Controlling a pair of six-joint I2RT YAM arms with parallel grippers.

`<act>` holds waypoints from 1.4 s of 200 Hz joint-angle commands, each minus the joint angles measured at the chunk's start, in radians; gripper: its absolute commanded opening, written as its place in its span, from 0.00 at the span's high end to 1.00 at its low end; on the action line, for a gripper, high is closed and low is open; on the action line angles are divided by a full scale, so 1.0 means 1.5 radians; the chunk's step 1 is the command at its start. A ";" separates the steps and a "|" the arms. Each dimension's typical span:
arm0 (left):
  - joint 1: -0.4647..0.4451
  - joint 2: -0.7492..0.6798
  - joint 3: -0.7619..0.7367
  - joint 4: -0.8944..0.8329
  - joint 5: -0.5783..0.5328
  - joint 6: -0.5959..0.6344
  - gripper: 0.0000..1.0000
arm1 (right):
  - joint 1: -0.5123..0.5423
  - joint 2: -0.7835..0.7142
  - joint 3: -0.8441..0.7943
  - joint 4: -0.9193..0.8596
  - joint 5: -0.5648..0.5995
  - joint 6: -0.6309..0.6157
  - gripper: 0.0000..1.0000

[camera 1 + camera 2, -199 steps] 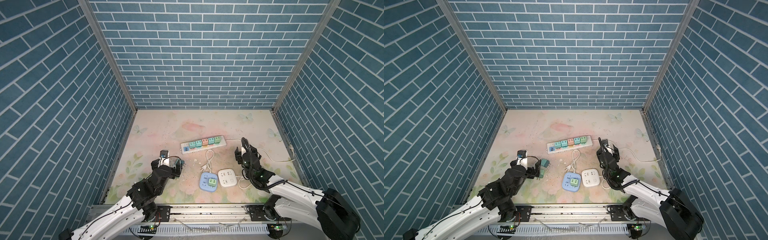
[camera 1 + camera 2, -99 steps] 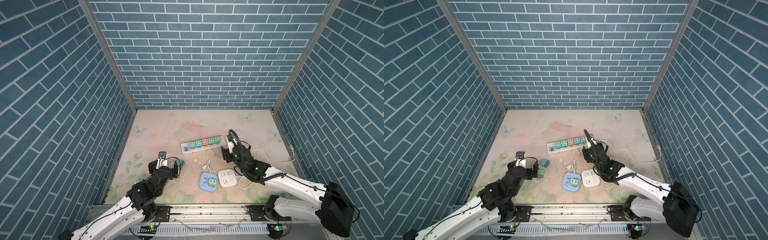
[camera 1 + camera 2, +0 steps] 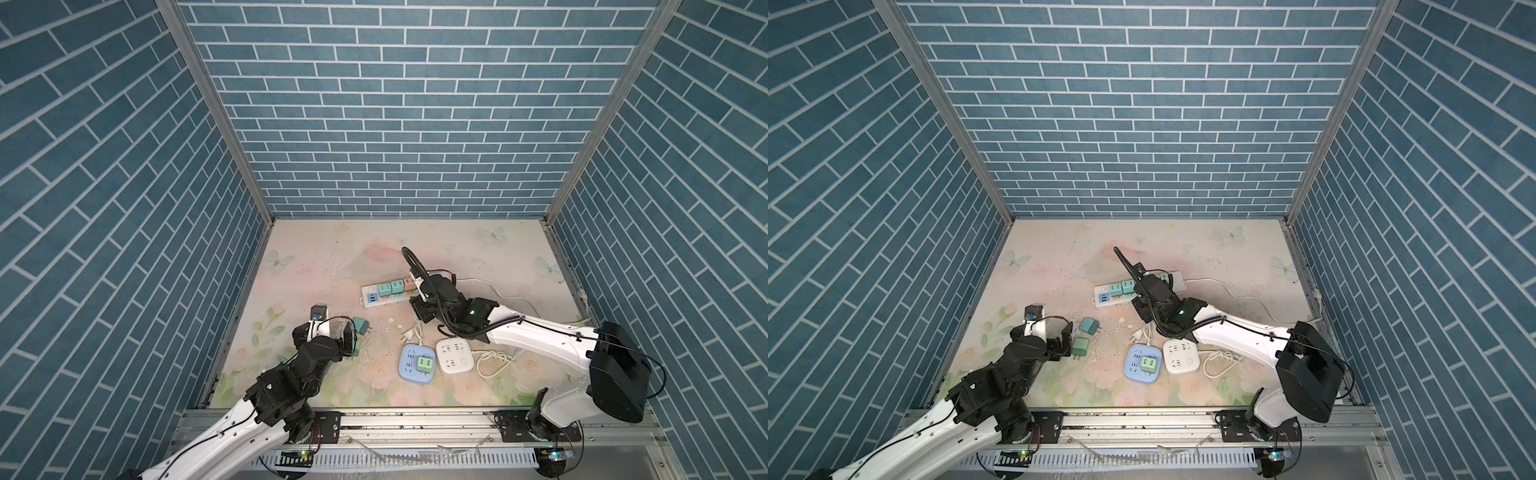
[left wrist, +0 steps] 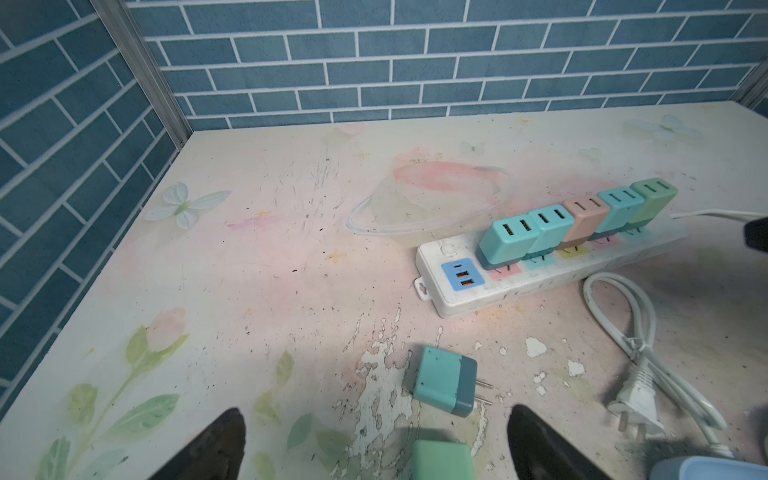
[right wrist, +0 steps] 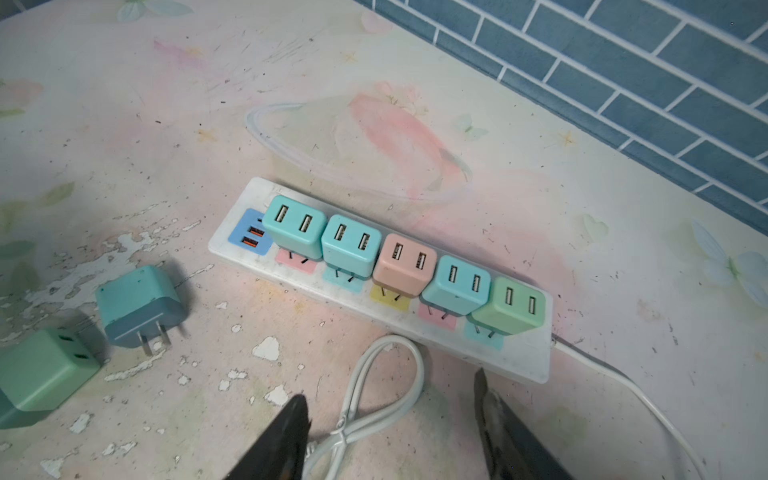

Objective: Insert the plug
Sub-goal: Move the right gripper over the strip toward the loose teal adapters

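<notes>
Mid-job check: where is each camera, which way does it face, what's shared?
Top views: high at the front, looking down toward the back wall; left arm and right arm show.
Left wrist: low on the left arm, facing the long white power strip; open left gripper shows.
Right wrist: close to the strip, looking down; open right gripper over a white cable loop.
Shared: both wrist views show the strip and the loose teal two-prong plug.

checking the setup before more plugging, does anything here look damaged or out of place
The floral printed table surface is worn: its print has flaked off in pale patches near the long white power strip. A teal square USB charger and a green square USB charger lie loose on their sides there, unplugged.
</notes>
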 commanded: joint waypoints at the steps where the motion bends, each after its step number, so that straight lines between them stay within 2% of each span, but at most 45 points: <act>1: 0.003 -0.026 -0.012 -0.026 -0.005 -0.007 0.00 | 0.004 0.014 0.020 -0.031 -0.030 -0.002 0.35; 100: 0.003 -0.089 -0.022 -0.047 -0.014 -0.014 0.01 | 0.006 0.088 0.080 -0.064 -0.059 -0.006 0.43; 171: 0.003 -0.095 -0.015 -0.069 -0.037 -0.028 0.00 | 0.008 0.175 0.141 -0.077 -0.164 -0.037 0.45; 202: 0.011 -0.091 -0.004 -0.092 -0.048 -0.047 0.00 | 0.026 0.184 0.154 -0.067 -0.171 -0.034 0.46; 224: 0.067 -0.095 -0.001 -0.100 -0.009 -0.055 0.00 | 0.041 0.188 0.154 -0.039 -0.212 -0.032 0.48; 261: 0.266 -0.073 -0.007 -0.079 0.194 -0.045 0.01 | 0.063 0.208 0.157 -0.014 -0.199 -0.025 0.49; 280: 0.315 -0.056 -0.012 -0.067 0.254 -0.042 0.01 | 0.069 0.217 0.159 -0.003 -0.199 -0.021 0.49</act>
